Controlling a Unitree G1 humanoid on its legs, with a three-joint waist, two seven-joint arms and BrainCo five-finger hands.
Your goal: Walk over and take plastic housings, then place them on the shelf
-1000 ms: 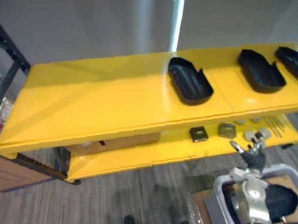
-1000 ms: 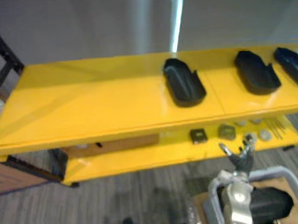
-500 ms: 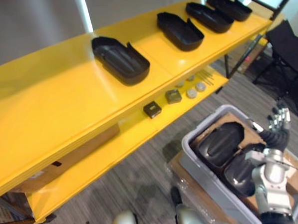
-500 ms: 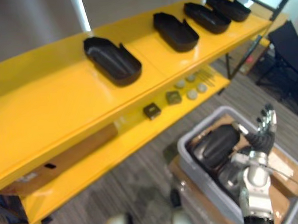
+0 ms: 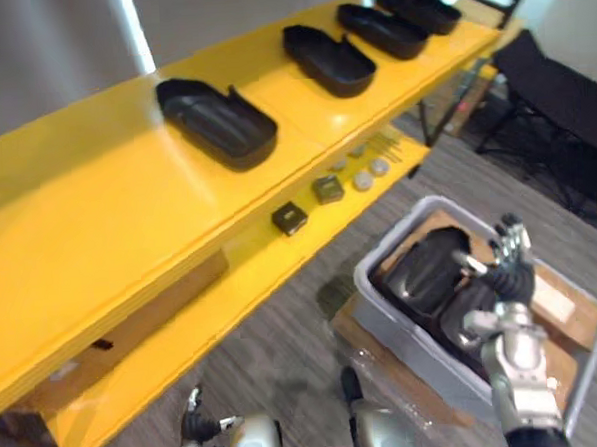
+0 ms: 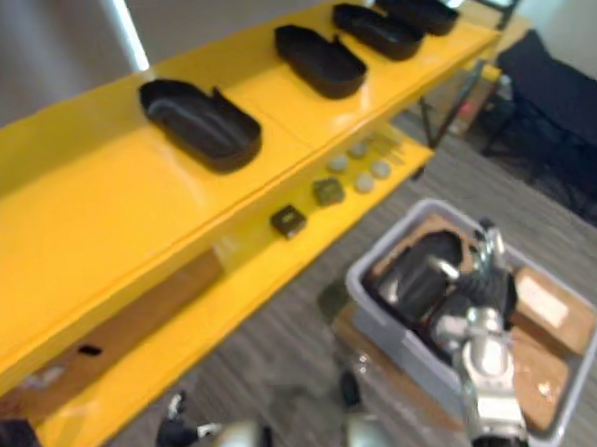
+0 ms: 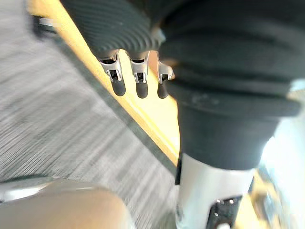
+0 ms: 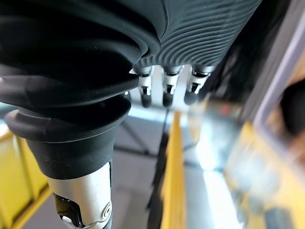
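Several black plastic housings [image 5: 216, 121] lie open side up in a row on the top board of the yellow shelf [image 5: 68, 226]. More black housings [image 5: 422, 277] lie side by side in a grey bin [image 5: 370, 285] on the floor in front of the shelf. My right hand [image 5: 508, 273] hovers over the bin's near side, open, fingers straight and pointing forward, holding nothing. My left hand [image 5: 195, 427] hangs low by my side, open with relaxed fingers [image 7: 138, 81] and nothing in it.
The lower shelf board [image 5: 184, 330] carries small metal blocks [image 5: 290, 219] and round discs [image 5: 362, 180]. A cardboard box [image 5: 158, 306] sits under the top board. A black chair [image 5: 562, 95] stands to the right. The bin rests on brown cardboard [image 5: 558, 305].
The camera has swung right and down, bringing the bin and the whole row of housings into view. My right hand has shifted a little over the bin; my left hand now shows at the bottom.
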